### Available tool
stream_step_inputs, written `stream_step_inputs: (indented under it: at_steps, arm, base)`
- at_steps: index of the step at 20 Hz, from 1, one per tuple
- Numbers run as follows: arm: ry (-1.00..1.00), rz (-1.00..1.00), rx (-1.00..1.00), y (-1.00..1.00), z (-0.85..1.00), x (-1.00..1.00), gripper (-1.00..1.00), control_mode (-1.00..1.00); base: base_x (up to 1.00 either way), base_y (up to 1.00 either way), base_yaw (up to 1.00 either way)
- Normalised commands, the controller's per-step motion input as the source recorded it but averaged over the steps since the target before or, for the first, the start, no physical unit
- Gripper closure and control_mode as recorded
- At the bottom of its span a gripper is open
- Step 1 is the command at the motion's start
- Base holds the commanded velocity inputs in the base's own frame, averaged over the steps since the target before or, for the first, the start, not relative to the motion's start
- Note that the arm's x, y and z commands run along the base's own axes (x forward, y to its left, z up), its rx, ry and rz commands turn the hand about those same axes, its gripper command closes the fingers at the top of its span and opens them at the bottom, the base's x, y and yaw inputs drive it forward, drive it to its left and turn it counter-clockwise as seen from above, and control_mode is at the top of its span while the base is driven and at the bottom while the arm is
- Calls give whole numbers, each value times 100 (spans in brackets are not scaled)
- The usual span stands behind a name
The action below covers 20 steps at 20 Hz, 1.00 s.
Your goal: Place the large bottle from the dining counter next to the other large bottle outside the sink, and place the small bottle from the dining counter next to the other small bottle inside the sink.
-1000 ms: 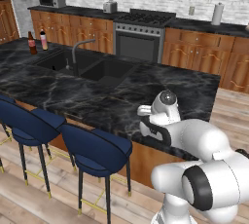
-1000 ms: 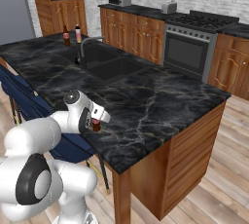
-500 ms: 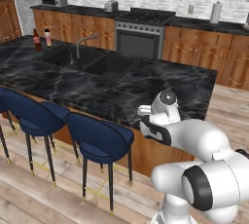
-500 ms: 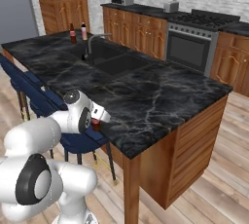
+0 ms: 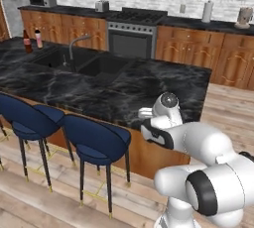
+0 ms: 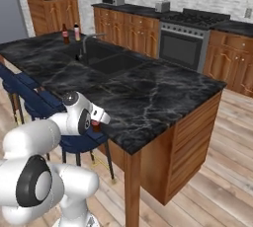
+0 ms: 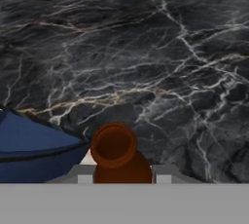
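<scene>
Small brownish-orange bottle (image 7: 116, 156) clamped between the two-finger gripper (image 7: 119, 173) tips.
It hangs at the black white-veined marble counter (image 7: 160, 62) near edge; a blue stool (image 7: 34, 150) is just beside.

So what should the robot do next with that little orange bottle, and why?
Probably keep carrying it along the dining counter toward the sink. The small bottle sits between the jaws of the gripper, which looks shut on it, and the sink lies far up the counter. The two large bottles already stand together beside the sink, so this one seems to be what's left.
</scene>
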Motion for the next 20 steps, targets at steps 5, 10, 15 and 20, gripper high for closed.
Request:
stream_step_inputs:
  at_steps: [5,10,15,20]
  arm:
    - [0,0,0,0,0,0,100,100]
    - [0,0,0,0,0,0,100,100]
    - [0,0,0,0,0,0,100,100]
    - [0,0,0,0,0,0,100,100]
  base:
    - [-13,-22,-29]
    - [-6,-49,-19]
    - [-8,-69,-11]
    - [-7,-79,-9]
